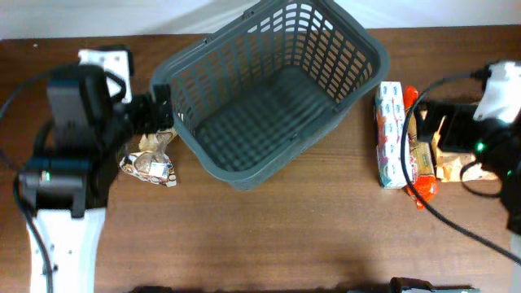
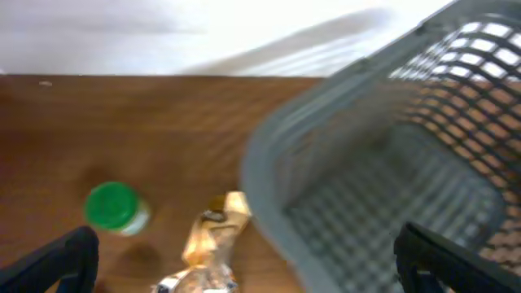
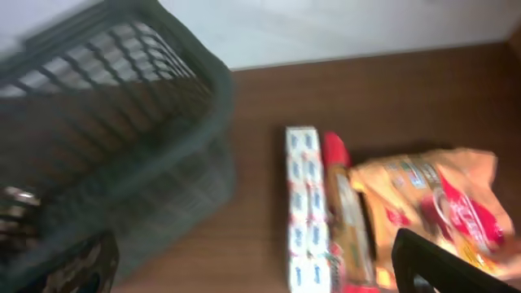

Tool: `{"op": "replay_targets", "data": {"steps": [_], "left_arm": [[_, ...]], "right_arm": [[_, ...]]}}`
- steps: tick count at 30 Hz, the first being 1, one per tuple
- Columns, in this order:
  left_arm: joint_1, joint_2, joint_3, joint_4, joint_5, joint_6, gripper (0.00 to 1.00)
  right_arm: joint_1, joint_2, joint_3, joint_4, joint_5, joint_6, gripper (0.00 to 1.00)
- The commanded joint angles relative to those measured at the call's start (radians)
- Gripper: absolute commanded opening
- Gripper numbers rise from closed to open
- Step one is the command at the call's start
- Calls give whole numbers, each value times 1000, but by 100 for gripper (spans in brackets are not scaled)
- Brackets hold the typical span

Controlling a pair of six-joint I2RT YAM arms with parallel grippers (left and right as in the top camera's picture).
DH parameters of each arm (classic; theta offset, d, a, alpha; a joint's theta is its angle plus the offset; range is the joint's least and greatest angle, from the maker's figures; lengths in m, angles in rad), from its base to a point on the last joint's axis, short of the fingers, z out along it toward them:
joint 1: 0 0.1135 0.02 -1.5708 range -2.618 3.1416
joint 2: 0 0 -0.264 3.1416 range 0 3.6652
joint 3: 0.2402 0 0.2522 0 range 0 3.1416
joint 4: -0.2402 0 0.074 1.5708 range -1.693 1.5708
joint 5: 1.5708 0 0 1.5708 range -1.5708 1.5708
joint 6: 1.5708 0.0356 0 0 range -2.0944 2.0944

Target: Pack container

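Note:
The container, a large dark grey lattice basket (image 1: 218, 160), sits empty at the table's middle back. It also shows in the left wrist view (image 2: 273, 159) and the right wrist view (image 3: 213, 102). My left gripper (image 1: 161, 112) is open and empty by the basket's left wall, over a crinkly gold snack bag (image 1: 151, 165). In the left wrist view the fingers (image 2: 252, 268) straddle that bag (image 2: 213, 244) and the basket rim. My right gripper (image 1: 430, 124) is open and empty to the right of the basket, above the packets; its fingers (image 3: 260, 273) are spread wide.
A green-capped bottle (image 2: 114, 207) lies left of the snack bag. Right of the basket lie a white and blue box (image 1: 391, 134), a red and orange stick pack (image 1: 417, 159) and an orange bag (image 1: 456, 165).

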Motion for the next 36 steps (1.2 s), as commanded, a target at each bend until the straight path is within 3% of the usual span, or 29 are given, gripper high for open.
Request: {"op": "replay_targets", "data": {"steps": [1,2,4,5,7,8,15,16,17,18,20,22,29,36], "left_arm": [[5,34,67,-21,238,11,99],[5,34,67,-16,296,11,99],[3,32,68,-26,362,11,99],[2,32,69,-31,364,11,99],[-10,26,69,-42,319,11,99],[-14,24,71,-47,291,11,99],[-24,22,195,-147,270,63,99],[-30,22,226,-161,269,62,89],[-40,22,252,-171,269,61,56],[-50,22,273,-179,269,61,30],[-90,22,310,-197,269,61,2],[-144,22,322,-212,270,65,2],[-460,89,322,-433,268,283,2],[-631,228,322,-586,269,380,2]], "right_arm": [[-3,60,60,-14,-66,-6,84],[-3,77,60,-13,-60,-6,76],[-3,120,60,-12,-8,35,47],[-3,140,60,-13,6,43,31],[-3,185,60,-13,7,47,9],[-3,202,60,-13,8,54,4],[-3,280,60,27,-29,121,4],[-2,282,60,42,-52,127,4],[-2,282,60,53,-76,127,4],[-2,282,60,63,-99,130,4],[-2,282,60,92,-138,157,4],[-2,283,60,126,-170,183,4],[94,337,60,232,-194,231,4],[214,457,60,277,-143,250,4]]}}
